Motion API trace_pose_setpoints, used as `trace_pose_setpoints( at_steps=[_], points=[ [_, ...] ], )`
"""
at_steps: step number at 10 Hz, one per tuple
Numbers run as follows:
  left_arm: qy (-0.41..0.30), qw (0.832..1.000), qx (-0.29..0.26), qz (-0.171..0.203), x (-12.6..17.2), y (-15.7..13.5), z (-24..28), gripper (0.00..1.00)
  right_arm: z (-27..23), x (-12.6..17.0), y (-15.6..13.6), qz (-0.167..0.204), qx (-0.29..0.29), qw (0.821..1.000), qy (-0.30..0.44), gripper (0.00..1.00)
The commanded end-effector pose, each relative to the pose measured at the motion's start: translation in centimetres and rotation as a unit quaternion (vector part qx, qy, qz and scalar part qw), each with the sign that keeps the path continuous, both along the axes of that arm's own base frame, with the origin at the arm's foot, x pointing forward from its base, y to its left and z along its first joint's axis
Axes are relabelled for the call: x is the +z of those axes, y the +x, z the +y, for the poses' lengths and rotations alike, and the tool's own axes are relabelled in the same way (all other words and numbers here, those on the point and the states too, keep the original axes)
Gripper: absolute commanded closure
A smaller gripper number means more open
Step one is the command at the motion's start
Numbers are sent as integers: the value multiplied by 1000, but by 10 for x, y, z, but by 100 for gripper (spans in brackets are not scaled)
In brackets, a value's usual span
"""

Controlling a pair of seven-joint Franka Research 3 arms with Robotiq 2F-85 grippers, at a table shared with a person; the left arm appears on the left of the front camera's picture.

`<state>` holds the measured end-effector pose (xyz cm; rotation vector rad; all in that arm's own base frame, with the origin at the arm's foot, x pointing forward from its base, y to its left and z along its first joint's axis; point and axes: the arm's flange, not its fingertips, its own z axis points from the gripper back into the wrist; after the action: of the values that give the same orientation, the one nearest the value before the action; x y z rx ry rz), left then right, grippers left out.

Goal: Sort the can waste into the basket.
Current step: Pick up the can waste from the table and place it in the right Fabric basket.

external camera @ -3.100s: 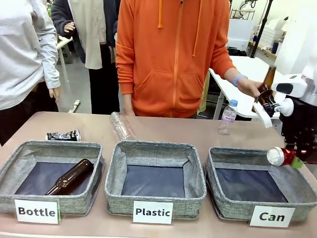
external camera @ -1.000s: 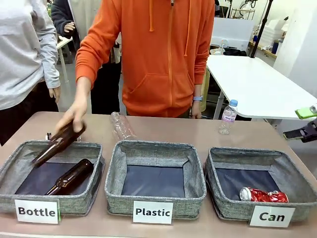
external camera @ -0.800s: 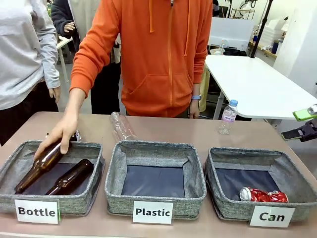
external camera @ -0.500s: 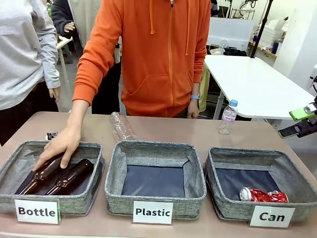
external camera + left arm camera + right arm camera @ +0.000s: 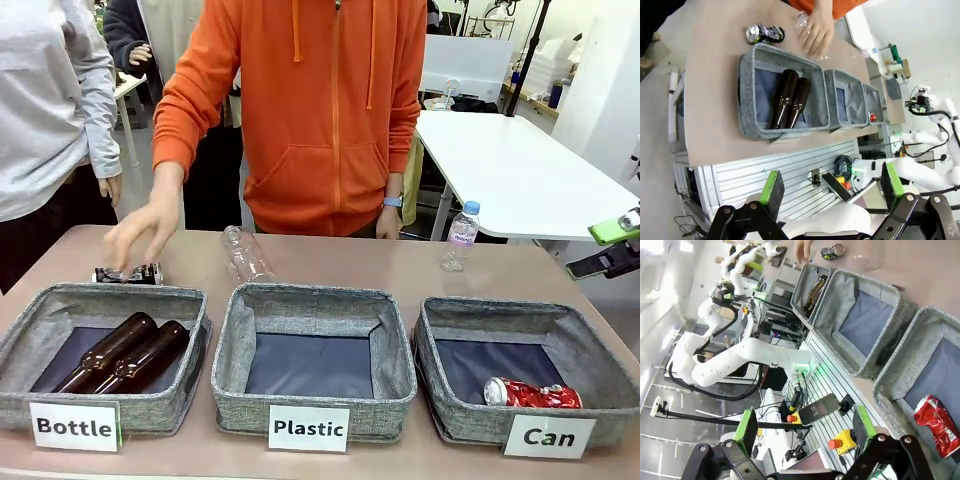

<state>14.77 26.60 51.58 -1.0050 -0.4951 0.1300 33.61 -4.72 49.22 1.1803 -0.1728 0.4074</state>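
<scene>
The worktop (image 5: 420, 270) carries three grey baskets in a row. A person in an orange hoodie stands behind it, one hand (image 5: 145, 228) raised with fingers spread just above the silver-and-black can (image 5: 127, 274). That can lies on its side behind the "Bottle" basket (image 5: 195, 350), long axis left to right. Two brown bottles (image 5: 125, 355) lie inside that basket. The red can (image 5: 532, 393) lies crosswise along the "Can" basket's (image 5: 462, 425) near wall. The right gripper (image 5: 612, 248), off the worktop's right edge, and the left gripper (image 5: 832, 182) both gape empty.
</scene>
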Motion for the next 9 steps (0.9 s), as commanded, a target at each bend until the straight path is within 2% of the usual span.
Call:
trace_pose_setpoints(
  at_steps=[1, 2, 5, 6, 7, 8, 9],
  points=[
    [4, 1000, -9, 5, -11, 1, -11, 0, -4, -1, -1, -6, 11, 1000, -2, 0],
    [-1, 1000, -25, 12, -16, 10, -22, 0, -4, -1, -1, -6, 11, 1000, -2, 0],
    [17, 989, -132, 60, -42, 52, -91, 0, -4, -1, -1, -6, 11, 1000, -2, 0],
    [29, 984, -162, 66, -52, 59, -115, 0, -4, -1, -1, -6, 11, 1000, -2, 0],
    [17, 986, -150, 70, -56, 64, -131, 0, -4, -1, -1, -6, 11, 1000, -2, 0],
    [7, 989, -135, 57, -47, 56, -98, 0, -4, -1, -1, -6, 11, 1000, -2, 0],
    [7, 989, -135, 57, -47, 56, -98, 0, -4, -1, -1, -6, 11, 1000, -2, 0]
  ],
)
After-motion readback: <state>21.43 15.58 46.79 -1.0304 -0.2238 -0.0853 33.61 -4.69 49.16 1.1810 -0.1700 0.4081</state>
